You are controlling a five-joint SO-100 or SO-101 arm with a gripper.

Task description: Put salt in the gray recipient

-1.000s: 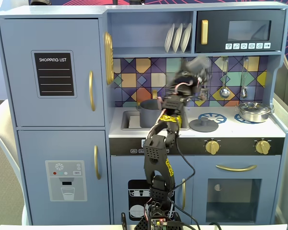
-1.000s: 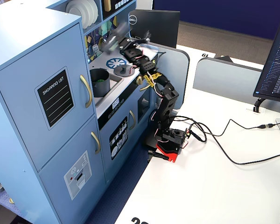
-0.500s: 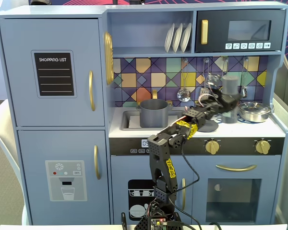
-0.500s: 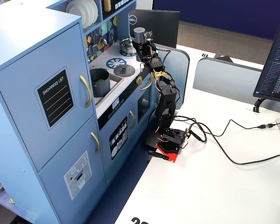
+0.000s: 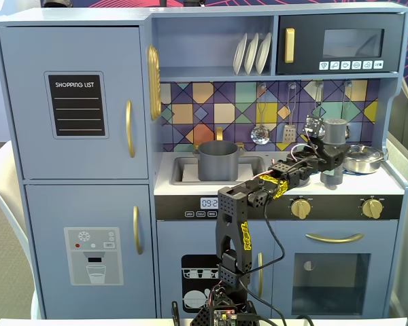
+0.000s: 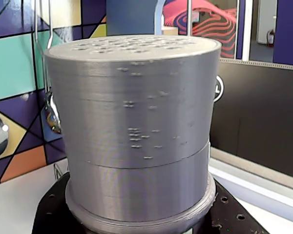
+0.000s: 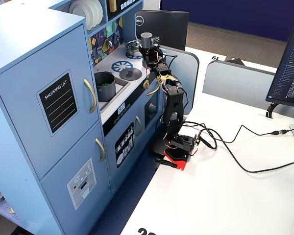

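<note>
Item: we log the gripper (image 5: pixel 333 146) clamped on the gray salt shaker (image 5: pixel 336 130), held upright above the stovetop (image 7: pixel 121 67). Gray pot (image 5: pixel 218 160) sits in the sink (image 5: pixel 185 167), well apart.

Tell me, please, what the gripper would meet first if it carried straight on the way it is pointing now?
Probably the gray salt shaker itself: in the wrist view it fills the frame directly ahead of the gripper, which seems to hold it already. Beyond that, likely the kitchen's patterned back wall, though depth is unclear.
</note>
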